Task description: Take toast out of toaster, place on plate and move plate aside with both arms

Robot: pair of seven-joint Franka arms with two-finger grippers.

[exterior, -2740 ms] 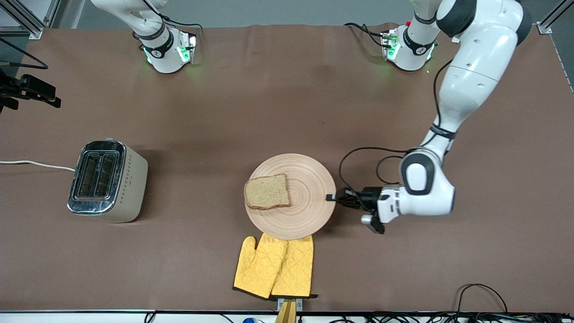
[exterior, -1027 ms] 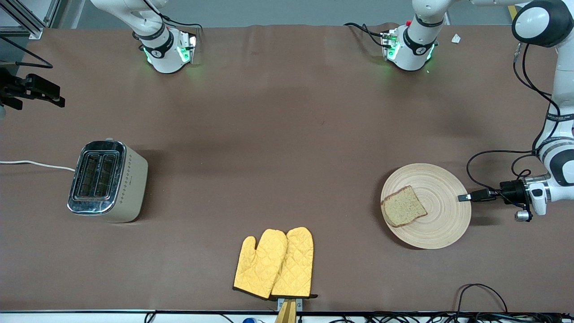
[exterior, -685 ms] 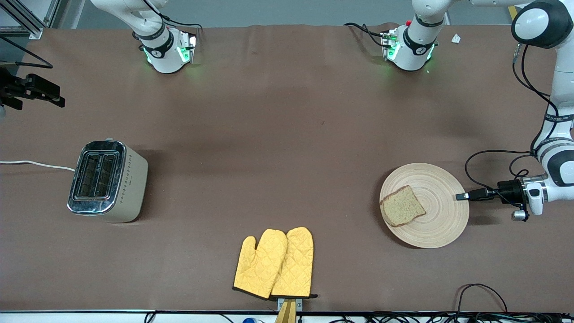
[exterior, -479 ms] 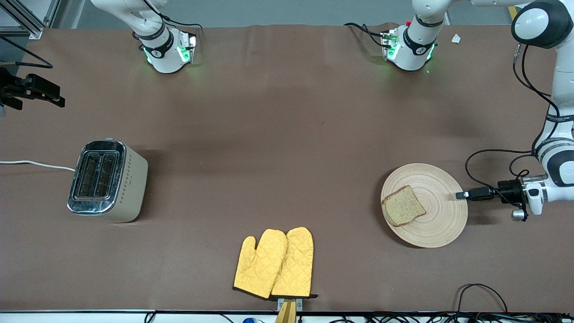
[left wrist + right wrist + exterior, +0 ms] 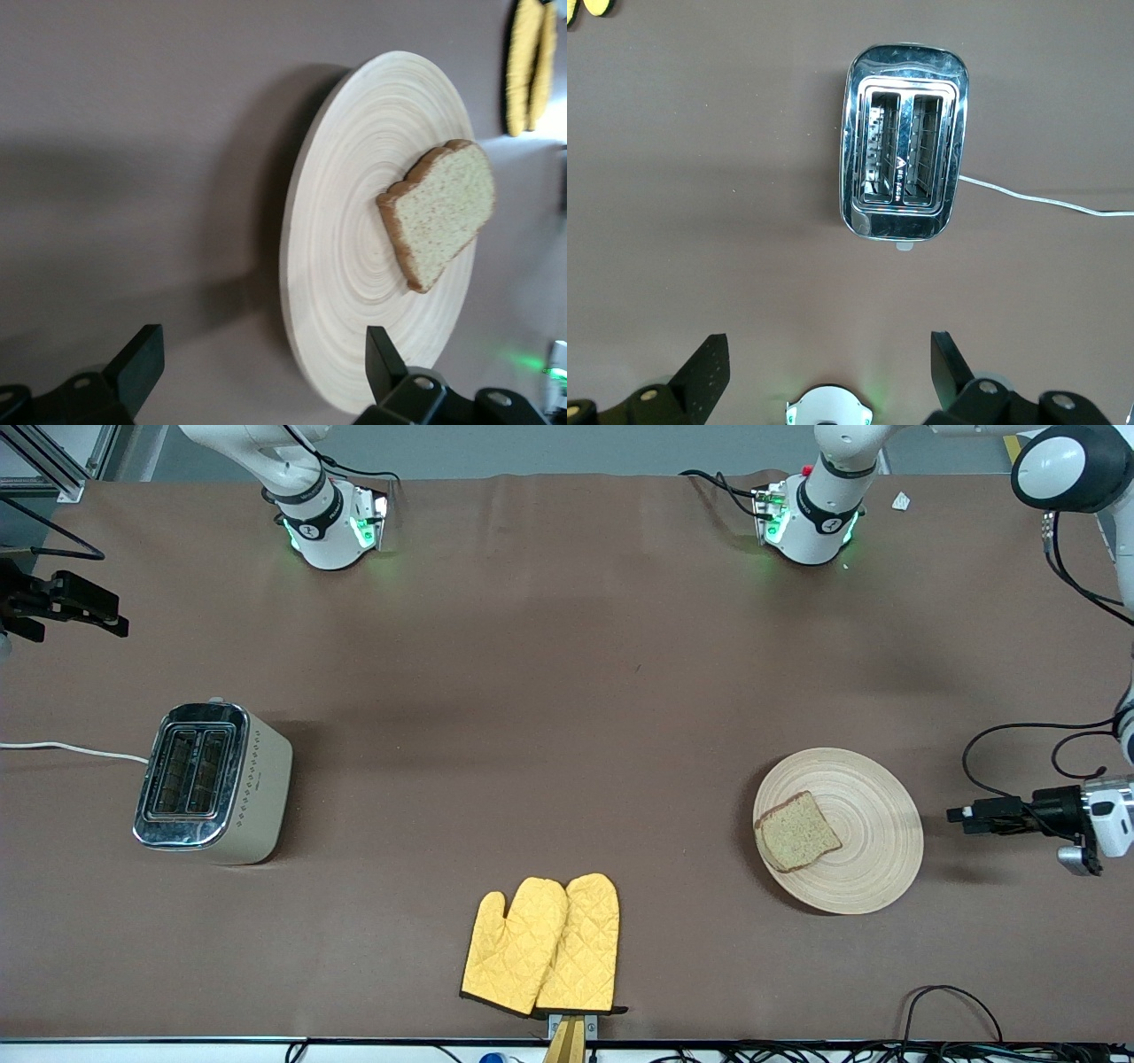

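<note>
While the left end effector hangs clear of the plate, read each entry as advice for finishing the release cleanly.

Left end effector: fingers apart, gripping nothing, low over bare table just beside the plate rim toward the left arm's end; draw it off level and away from the rim so that you do not clip the wood.
Plate: round light wooden plate, flat on the table near the left arm's end, apart from the fingers; judge it as set aside and give it no further nudge.
Toast: one pale, brown-crusted slice lying flat on the plate, off-centre toward the toaster's end, inside the rim; any knock to the plate could slide it, so lift before you swing.
Toaster: cream body, chrome top, both slots empty, standing toward the right arm's end with its white cord trailing off the table edge; leave it alone.
Right end effector: fingers apart, empty, high over the table by the toaster; this arm waits, so keep it parked.
Oven mitts: yellow quilted pair, nearer the front camera than the plate and well apart from it; route your retreat away from them.
Stage: in your judgement only the withdrawal remains.
</note>
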